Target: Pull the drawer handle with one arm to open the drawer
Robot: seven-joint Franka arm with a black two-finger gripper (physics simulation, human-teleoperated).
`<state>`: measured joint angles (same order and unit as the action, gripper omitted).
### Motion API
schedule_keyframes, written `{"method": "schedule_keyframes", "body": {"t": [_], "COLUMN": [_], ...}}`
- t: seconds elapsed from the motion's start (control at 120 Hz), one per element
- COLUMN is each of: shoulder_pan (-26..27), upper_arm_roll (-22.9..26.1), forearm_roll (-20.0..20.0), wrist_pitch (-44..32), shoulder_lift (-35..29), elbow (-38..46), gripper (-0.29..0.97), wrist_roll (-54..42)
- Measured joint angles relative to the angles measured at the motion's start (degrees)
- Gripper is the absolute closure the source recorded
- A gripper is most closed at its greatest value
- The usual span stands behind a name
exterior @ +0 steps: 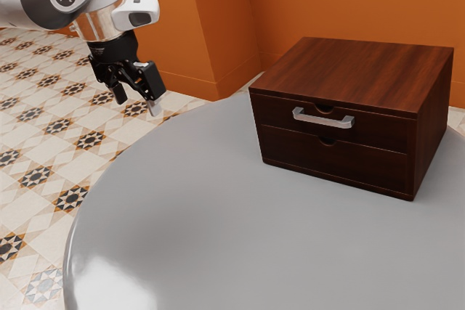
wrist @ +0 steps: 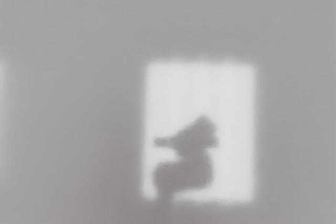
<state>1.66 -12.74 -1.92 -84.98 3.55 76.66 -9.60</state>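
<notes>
Jaws spread, nothing between them. The gripper point(exterior: 138, 102) hangs at the exterior view's upper left, pointing down, above the round grey table point(exterior: 218, 215) near its edge. In the wrist view the table point(wrist: 63, 77) lies under the hand, with a bright patch point(wrist: 199, 103) and a dark shadow point(wrist: 186, 161) in it, likely the hand's own.

Well apart, toward the exterior view's right, a dark wooden cabinet point(exterior: 363, 70) sits on the table. Its upper drawer point(exterior: 378, 127) looks shut, and so does the lower drawer point(exterior: 341, 161).

On the upper one sits the drawer handle point(exterior: 323, 118), a silver bar standing off the front on two short legs. Its long axis runs level along the front. It lies rightward of the jaws across open tabletop, so the jaws likely need to turn and close across the bar.
</notes>
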Motion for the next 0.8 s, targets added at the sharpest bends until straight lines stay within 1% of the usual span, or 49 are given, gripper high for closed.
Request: {"method": "schedule_keyframes", "body": {"t": [0.075, 0.233, 0.325, 0.367, 0.417, 0.458, 0.492, 0.517, 0.55, 0.583, 0.625, 0.7, 0.8], "shoulder_pan": [-0.05, -2.25, -2.86, -2.84, -4.39, -7.56, -8.69, -7.50, -4.03, -1.32, -0.23, -0.80, -2.05], "upper_arm_roll": [-0.31, -0.39, -0.01, 0.37, 2.78, 6.89, 10.39, 12.61, 14.28, 15.10, 15.60, 15.70, 15.35], "forearm_roll": [0.98, 2.50, 2.74, 2.85, 2.94, 3.00, 3.04, 2.99, 3.00, 3.17, 2.77, 1.74, 1.77], "wrist_pitch": [0.02, 0.05, 0.05, 0.02, -0.10, -0.34, -0.43, -0.37, -0.12, 0.15, 0.45, 0.72, 0.84], "shoulder_lift": [0.04, -0.03, -0.90, -2.31, -5.15, -7.17, -8.42, -9.11, -9.66, -9.93, -9.73, -6.90, -2.96], "elbow": [0.00, -0.25, -3.67, -5.56, -7.00, -8.06, -8.45, -8.50, -8.52, -8.54, -8.22, -8.02, -7.97], "gripper": [0.00, 0.00, 0.00, 0.00, 0.00, 0.00, 0.00, 0.00, 0.00, 0.00, 0.00, 0.00, 0.00], "wrist_roll": [-0.01, -0.28, -2.59, -4.39, -7.66, -11.86, -15.55, -18.24, -21.66, -24.84, -28.48, -34.38, -41.12]}}
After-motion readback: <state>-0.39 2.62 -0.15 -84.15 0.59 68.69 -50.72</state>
